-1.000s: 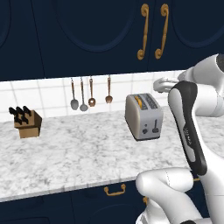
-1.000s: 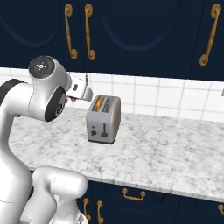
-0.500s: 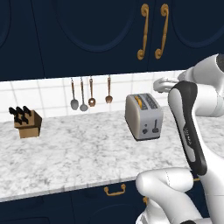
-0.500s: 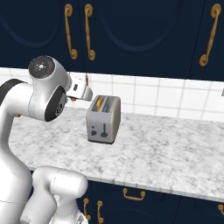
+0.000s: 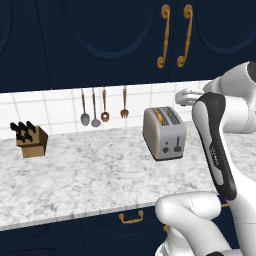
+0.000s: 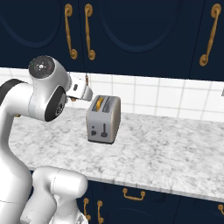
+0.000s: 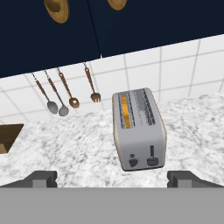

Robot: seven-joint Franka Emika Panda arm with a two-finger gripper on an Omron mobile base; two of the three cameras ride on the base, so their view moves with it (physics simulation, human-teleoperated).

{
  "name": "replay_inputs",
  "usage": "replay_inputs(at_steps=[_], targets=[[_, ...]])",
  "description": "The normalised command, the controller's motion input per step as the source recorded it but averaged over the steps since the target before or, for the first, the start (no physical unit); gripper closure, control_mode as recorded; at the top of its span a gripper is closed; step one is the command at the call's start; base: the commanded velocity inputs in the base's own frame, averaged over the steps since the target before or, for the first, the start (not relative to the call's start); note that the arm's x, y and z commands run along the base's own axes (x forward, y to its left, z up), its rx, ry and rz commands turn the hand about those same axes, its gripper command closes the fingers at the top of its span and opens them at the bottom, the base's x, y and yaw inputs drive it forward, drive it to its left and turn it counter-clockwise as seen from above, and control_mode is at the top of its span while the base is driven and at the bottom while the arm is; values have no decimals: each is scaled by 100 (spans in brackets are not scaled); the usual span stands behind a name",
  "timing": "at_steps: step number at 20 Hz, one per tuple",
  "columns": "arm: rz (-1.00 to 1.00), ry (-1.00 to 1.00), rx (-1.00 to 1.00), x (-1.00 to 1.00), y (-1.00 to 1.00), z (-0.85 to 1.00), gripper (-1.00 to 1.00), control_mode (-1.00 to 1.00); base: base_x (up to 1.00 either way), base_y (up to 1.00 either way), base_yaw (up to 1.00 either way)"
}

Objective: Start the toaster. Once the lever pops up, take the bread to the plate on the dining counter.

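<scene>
While upright on marble, silver toaster [image 7: 139, 129] holds golden bread [image 7: 125, 112].

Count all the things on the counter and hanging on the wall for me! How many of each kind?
Toaster: 1
Bread slice in the toaster: 1
Knife block: 1
Hanging utensils: 4
Total: 7
</scene>
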Motion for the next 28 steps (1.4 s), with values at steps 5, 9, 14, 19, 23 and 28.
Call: replay_inputs(at_steps=[5, 9, 14, 19, 23, 28], targets=[[0, 0, 0, 0, 0, 0, -100, -100, 0, 0, 0], [0, 0, 0, 0, 0, 0, -100, -100, 0, 0, 0], [0, 0, 0, 0, 0, 0, -100, -100, 0, 0, 0], [0, 0, 0, 0, 0, 0, -100, -100, 0, 0, 0], [0, 0, 0, 0, 0, 0, -100, -100, 0, 0, 0], [0, 0, 0, 0, 0, 0, -100, -100, 0, 0, 0]])
